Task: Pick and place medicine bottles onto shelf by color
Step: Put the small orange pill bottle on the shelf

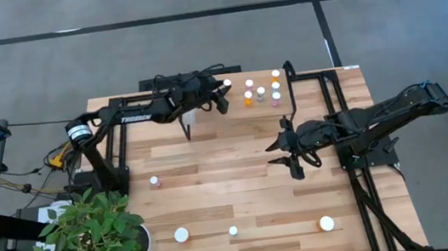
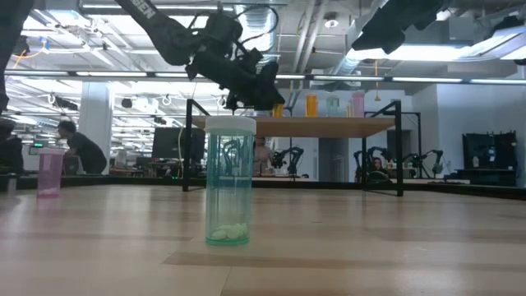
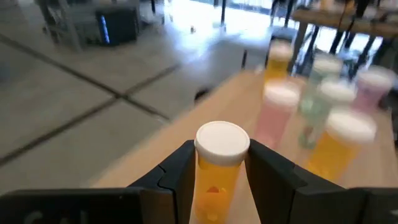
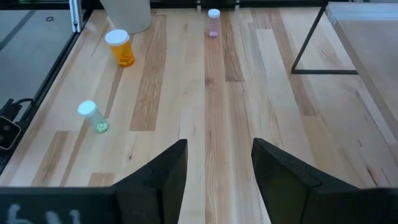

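Gripping an orange bottle (image 3: 219, 171), the left gripper (image 3: 217, 180) is held over the shelf (image 1: 239, 106) beside bottles already placed there. The right gripper (image 4: 214, 177) is parked released above the tabletop (image 4: 249, 81).

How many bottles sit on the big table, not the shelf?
4: pink bottle mid-table; along the plant-side edge, orange bottle nearest the plant, green bottle midway, another bottle at the far end. Leaves may hide more.

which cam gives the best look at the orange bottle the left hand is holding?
Left wrist view: the orange bottle is at lower centre, clamped in the left hand, white cap up. The high view shows only its cap. In the low view the arm hides most of it. The right wrist view doesn't show it.
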`<state>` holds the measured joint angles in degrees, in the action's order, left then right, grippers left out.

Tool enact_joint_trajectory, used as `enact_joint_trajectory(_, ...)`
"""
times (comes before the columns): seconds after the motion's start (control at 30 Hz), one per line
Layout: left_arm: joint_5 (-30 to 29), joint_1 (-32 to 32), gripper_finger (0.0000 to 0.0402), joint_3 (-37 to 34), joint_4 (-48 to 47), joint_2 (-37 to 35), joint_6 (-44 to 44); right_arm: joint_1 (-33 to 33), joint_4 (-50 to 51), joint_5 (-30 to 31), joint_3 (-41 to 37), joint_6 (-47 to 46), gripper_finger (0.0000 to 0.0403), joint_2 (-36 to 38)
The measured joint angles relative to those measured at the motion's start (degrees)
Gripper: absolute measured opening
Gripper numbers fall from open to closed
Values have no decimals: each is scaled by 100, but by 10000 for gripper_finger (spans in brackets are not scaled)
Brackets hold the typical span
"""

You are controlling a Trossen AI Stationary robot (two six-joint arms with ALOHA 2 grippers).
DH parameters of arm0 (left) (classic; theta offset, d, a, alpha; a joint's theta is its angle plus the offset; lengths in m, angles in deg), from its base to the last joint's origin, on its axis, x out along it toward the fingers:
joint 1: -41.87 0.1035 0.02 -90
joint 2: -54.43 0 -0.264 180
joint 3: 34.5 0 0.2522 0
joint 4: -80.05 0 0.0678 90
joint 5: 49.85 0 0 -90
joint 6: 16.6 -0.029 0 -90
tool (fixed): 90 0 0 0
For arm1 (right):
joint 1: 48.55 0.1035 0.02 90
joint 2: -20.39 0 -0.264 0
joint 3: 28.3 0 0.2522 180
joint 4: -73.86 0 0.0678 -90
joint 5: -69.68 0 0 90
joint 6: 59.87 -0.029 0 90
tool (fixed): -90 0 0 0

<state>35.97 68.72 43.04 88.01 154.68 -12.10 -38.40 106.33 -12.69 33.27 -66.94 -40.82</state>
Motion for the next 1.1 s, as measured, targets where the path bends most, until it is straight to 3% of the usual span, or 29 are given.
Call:
enact_joint_trajectory(0.5,-12,26,127,-9,123,223,83,0,7,-1,0,-2,196,2)
enact_joint_trajectory(1.1,-593,16,253,-5,-240,-266,-209,16,49,-1,-1,-6,195,2)
